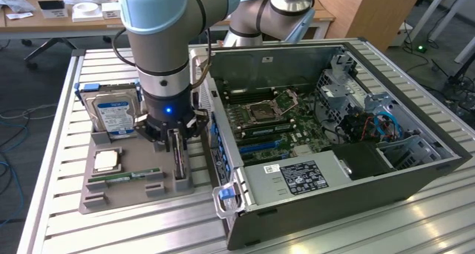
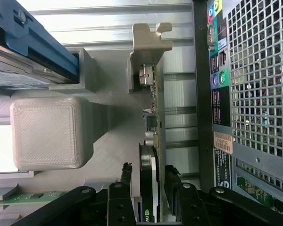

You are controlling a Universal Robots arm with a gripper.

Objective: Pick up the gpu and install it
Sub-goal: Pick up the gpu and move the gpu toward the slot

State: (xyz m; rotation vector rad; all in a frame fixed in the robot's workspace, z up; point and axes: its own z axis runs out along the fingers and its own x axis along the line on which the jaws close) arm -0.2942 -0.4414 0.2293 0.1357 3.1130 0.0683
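claw: the gripper (image 1: 177, 147) is open, 1 finger (image 2: 126, 181) on each face of the card, a slim gap on both sides, nothing clamped.
gpu place: the gpu (image 1: 180, 168) stands on its long edge in a slot of the grey holder tray (image 1: 126, 190), on the tray side nearest the computer case (image 1: 415, 170).
edges: the case's rear panel (image 2: 254, 94) runs parallel, just beside the card, with a narrow strip of slatted table (image 1: 59, 154) between.
room: on the other face, a grey tray block (image 2: 49, 132) sits near, with open tray floor between.
gpu look: thin green board edge, black cover on 1 face, silver bracket (image 2: 148, 42) at the end away from the fingers.
case: lies on its side, open on top.
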